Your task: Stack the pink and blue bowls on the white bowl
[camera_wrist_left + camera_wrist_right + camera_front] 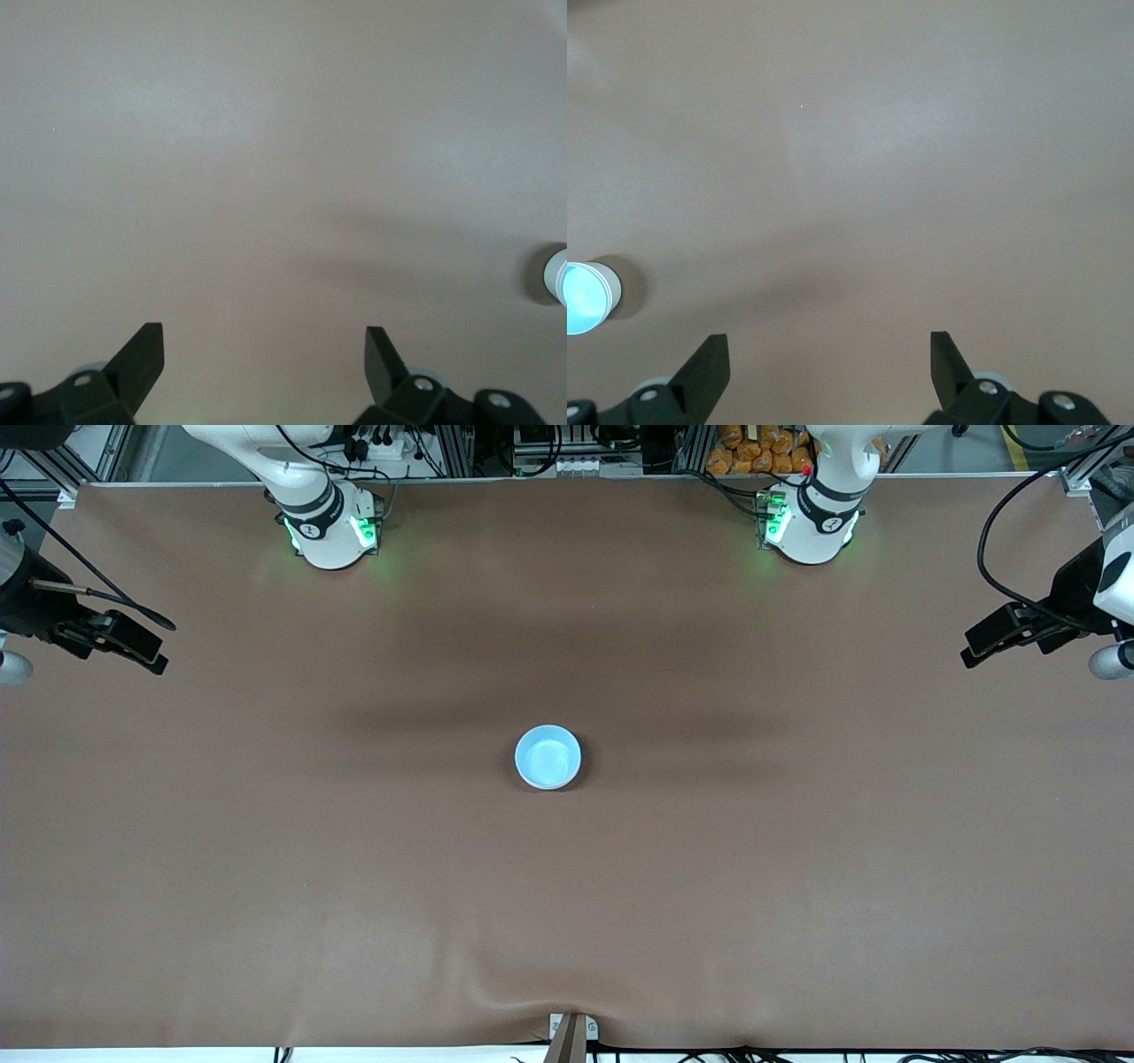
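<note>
1. Blue bowl (547, 756): sole bowl showing, at mid-counter (266, 850), upright, mouth up. Round, so no long axis and no preferred heading. Banding on its wall in the right wrist view suggests it may top a stack; pink and white bowls are not separately visible.
2. Left hand (264, 354): fingers apart, empty, raised over the left arm's end of the counter; waiting.
3. Right hand (829, 354): fingers apart, empty, raised over the right arm's end.
4. Relation: bowl lies between the hands, well apart from both; neither clearly nearer.
</note>
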